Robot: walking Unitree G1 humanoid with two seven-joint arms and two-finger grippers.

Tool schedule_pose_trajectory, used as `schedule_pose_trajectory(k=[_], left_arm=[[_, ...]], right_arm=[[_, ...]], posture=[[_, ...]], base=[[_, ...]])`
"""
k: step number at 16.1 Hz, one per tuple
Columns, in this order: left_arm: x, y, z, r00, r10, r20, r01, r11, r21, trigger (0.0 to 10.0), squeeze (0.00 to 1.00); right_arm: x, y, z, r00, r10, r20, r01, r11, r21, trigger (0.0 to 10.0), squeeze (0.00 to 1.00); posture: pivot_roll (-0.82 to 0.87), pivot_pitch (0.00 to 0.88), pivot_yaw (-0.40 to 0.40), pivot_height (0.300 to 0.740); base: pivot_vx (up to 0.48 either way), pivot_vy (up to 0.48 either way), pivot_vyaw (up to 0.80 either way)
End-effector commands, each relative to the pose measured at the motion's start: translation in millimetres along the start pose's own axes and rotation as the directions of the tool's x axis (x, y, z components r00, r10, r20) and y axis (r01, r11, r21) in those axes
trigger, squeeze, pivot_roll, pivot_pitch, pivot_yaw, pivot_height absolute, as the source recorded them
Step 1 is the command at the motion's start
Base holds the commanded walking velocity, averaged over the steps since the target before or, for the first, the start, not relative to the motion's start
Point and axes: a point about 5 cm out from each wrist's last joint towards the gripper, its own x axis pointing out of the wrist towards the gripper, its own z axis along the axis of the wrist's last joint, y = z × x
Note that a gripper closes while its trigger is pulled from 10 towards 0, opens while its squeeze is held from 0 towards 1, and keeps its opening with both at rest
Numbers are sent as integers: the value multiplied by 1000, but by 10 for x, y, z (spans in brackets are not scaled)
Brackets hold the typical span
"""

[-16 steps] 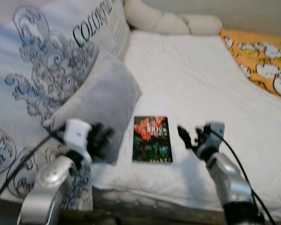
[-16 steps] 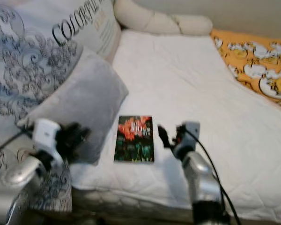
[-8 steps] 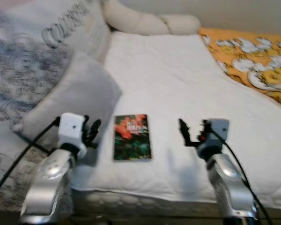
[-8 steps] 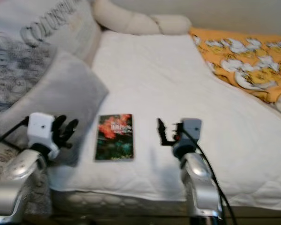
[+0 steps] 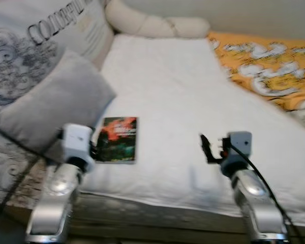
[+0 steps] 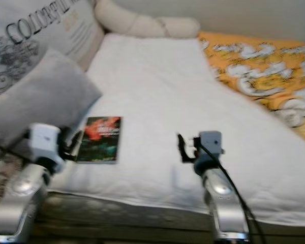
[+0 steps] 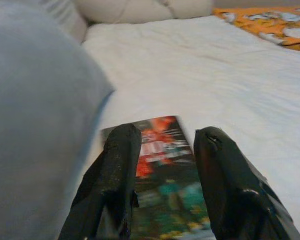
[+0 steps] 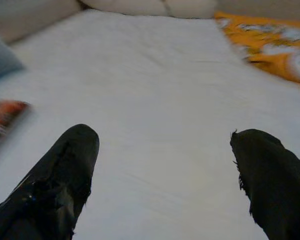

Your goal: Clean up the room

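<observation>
On the white quilted bed cover (image 5: 193,101), near its front edge: a thin rectangular book with a dark cover splashed red and green (image 5: 117,139), lying flat, just beside the plain grey square cushion (image 5: 53,104). Behind that cushion, leaning toward the head of the bed, a large white pillow printed with grey swirls and dark capital lettering (image 5: 30,46). Across the far end, a cream padded bolster (image 5: 157,24). To the robot's right, an orange blanket patterned with white shapes (image 5: 267,63), spread alongside the white cover.

Just at the near left corner of the book: the left gripper (image 7: 162,142), fingers (image 7: 121,150) parted a little, holding nothing, with the book's near end seen between and beyond them in the left wrist view. Contact with the cover impossible to tell.

Over bare white cover, well to the right of the book: the right gripper (image 8: 165,150), fingers (image 8: 72,150) spread wide, empty, pointing toward the bolster. Book edge blurred at the side of the right wrist view (image 8: 2,116).
</observation>
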Motion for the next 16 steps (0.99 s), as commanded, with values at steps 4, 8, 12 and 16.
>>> schedule_pose_trajectory(k=[4,8,12,16], left_arm=[[-7,73,22,999,44,12,-44,999,8,10000,0],[18,44,-5,999,41,3,-41,999,-13,10000,0],[42,41,-10,999,48,-1,-48,999,11,10000,0],[41,69,-19,998,60,-2,-60,998,9,10000,0]], right_arm=[[18,76,31,1000,-3,15,3,1000,30,10000,1000],[-14,169,79,999,36,29,-36,999,-2,10000,1000],[-7,84,82,999,-3,32,3,1000,4,10000,1000],[-17,100,86,1000,-8,29,8,1000,11,10000,1000]], posture=[[85,0,-39,740],[39,0,-21,740],[44,0,-20,740],[19,0,-8,740]], base=[[0,-401,0],[0,-393,0],[0,-369,0],[0,-351,0]])
